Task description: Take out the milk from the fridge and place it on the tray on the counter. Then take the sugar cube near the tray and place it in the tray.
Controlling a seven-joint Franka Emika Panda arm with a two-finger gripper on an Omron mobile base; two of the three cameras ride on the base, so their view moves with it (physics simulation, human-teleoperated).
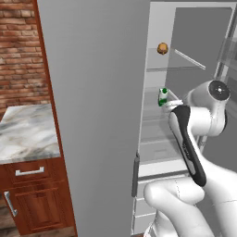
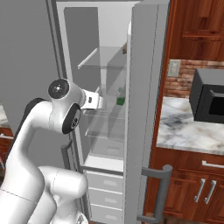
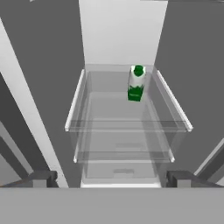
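The fridge (image 1: 92, 115) stands with its flat grey door swung wide, showing a pale interior and glass shelves. The milk (image 3: 136, 83), a slim white carton with green marking and a green cap, stands upright at the back right of a middle glass shelf (image 3: 127, 124); it also appears as the milk (image 1: 162, 97) and the milk (image 2: 120, 97). My gripper (image 3: 111, 179) is open, level with that shelf, well short of the carton, with nothing between its fingertips (image 3: 41, 178). The tray and the sugar cube are out of view.
A small brown-orange ball (image 1: 162, 48) rests on the upper glass shelf. A marble-topped cabinet (image 1: 28, 132) sits left of the fridge. On the right, a marble counter (image 2: 192, 129) carries a dark microwave (image 2: 210, 103). The other fridge door (image 2: 142, 109) juts out on the right.
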